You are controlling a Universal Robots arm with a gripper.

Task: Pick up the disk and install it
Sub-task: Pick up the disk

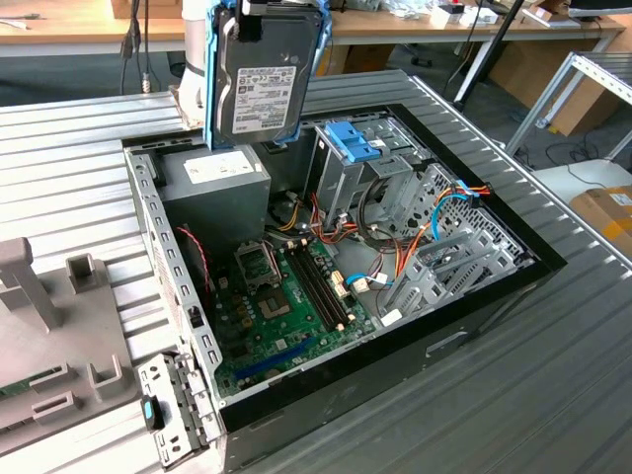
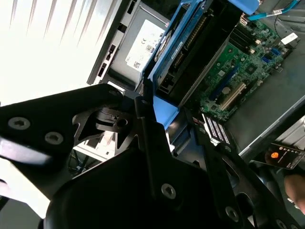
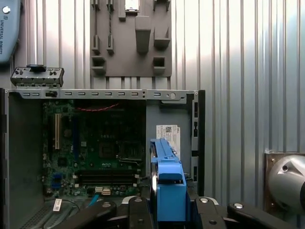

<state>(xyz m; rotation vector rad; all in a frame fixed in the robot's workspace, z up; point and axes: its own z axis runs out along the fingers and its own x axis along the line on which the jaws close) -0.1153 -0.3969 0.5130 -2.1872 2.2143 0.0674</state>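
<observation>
The disk, dark with a white label and bright blue side rails, hangs upright above the far corner of the open computer case, over the grey power supply box. My gripper is shut on its upper end. In the first wrist view the disk is edge-on, a blue rail facing the camera, held between the black fingers of the gripper. In the second wrist view the disk reaches out from the gripper with the motherboard to its right.
Inside the case lie the green motherboard, bundles of cables and a metal drive cage topped by a light-blue latch plate. A grey fixture block and a small bracket sit on the ribbed metal table at the exterior view's left.
</observation>
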